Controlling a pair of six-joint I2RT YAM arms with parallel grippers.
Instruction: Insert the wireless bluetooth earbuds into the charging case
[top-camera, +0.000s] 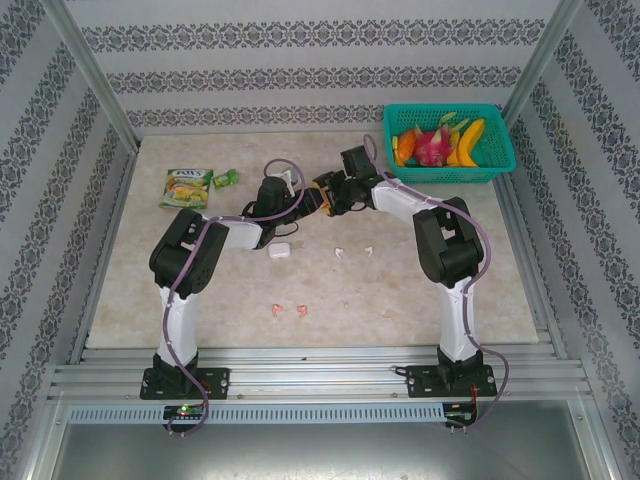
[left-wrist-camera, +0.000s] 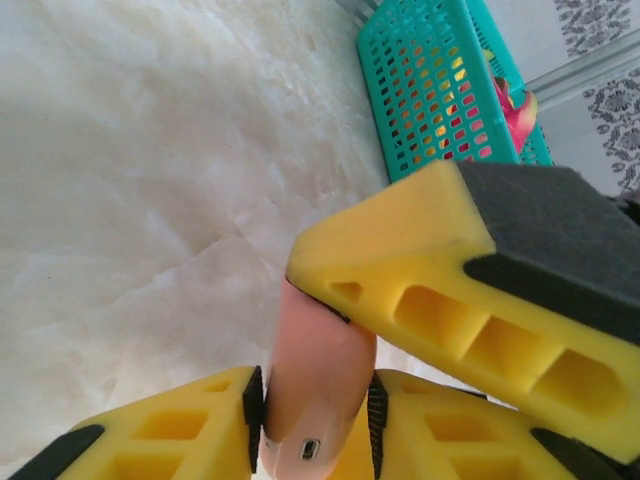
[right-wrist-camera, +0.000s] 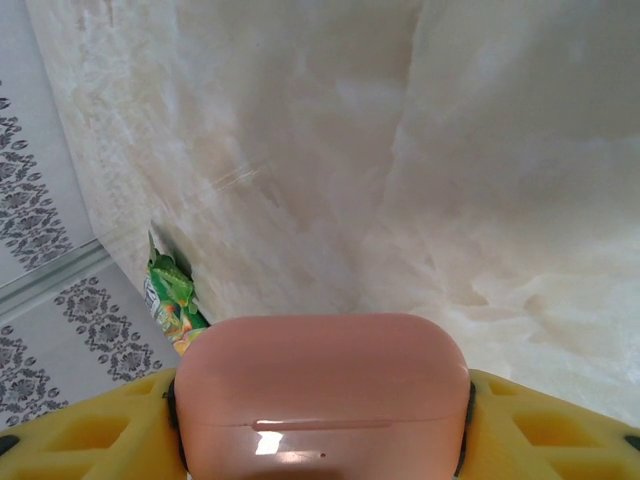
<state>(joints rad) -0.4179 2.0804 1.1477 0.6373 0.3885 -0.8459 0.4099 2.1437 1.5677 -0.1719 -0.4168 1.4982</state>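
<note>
Left gripper (left-wrist-camera: 315, 405) part open around pink case (left-wrist-camera: 320, 350), not yet closed on it. Right gripper (right-wrist-camera: 320, 410) grips same case across its width. White earbuds (top-camera: 340, 252) lie loose, base-side of right gripper. Pink earbuds (top-camera: 276, 311) farther toward bases, well apart. White case (top-camera: 279, 250) near left gripper, base-side.

The left gripper (top-camera: 302, 200) and right gripper (top-camera: 332, 190) meet over the far middle of the table (top-camera: 415, 273); nearer lie a white case (top-camera: 279, 250), two white earbuds (top-camera: 341, 252) and, nearest, two pink earbuds (top-camera: 276, 310).
</note>
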